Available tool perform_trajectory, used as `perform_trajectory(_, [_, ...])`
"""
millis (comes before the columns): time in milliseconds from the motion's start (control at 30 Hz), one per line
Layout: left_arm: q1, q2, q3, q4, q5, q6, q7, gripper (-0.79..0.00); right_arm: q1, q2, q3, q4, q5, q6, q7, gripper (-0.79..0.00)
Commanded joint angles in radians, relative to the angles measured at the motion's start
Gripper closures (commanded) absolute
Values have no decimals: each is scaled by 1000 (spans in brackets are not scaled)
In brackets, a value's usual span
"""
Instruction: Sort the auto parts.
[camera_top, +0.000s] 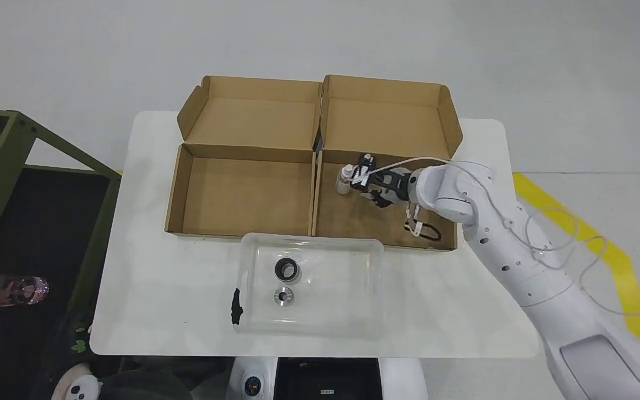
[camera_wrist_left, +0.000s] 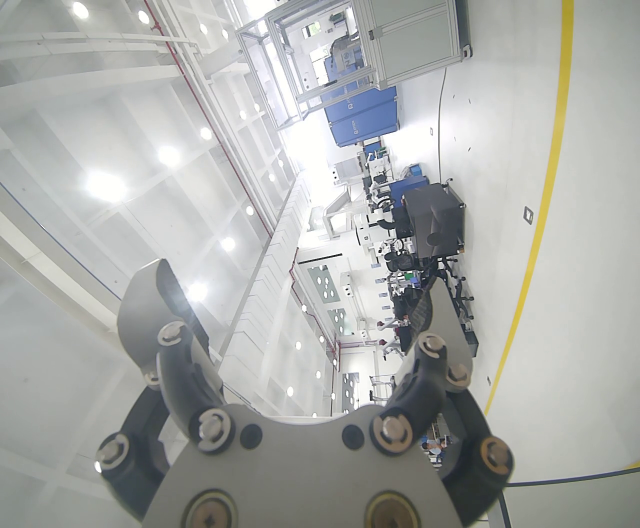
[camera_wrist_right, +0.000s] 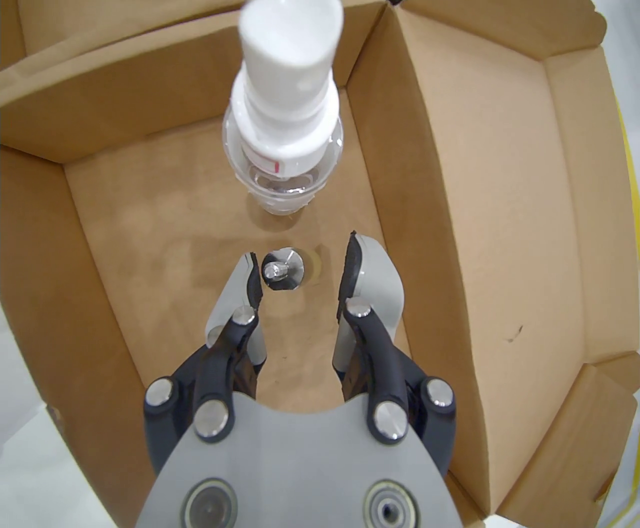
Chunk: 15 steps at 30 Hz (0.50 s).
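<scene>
Two open cardboard boxes sit side by side on the far half of the table (camera_top: 150, 300): the left box (camera_top: 240, 195) and the right box (camera_top: 350, 218). Inside the right box, near its left wall, hangs the right gripper (camera_wrist_right: 301, 260), fingers partly open and holding nothing. Between them on the box floor lies a small metal part (camera_wrist_right: 283, 270), close to one finger. Just beyond it is a clear bottle (camera_wrist_right: 287, 100) with a white cap; its label bears a red mark, the print too small to read.

From the top view, a clear tray (camera_top: 340, 300) at the near edge holds a black ring (camera_top: 287, 268) and a silver part (camera_top: 284, 295). Up toward a hall ceiling points the left gripper (camera_wrist_left: 297, 277), fingers wide and empty. White lettering on the blue cabinets (camera_wrist_left: 360, 110) is illegible.
</scene>
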Motion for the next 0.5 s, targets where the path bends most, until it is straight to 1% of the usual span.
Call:
perform_trajectory(0, [0,0,0,0,0,0,0,-785,-20,8,24,-28,4,-8,-2,-326])
perform_trajectory(467, [0,0,0,0,0,0,0,-785,-210,59,164,-250,65,-112,-86,-329])
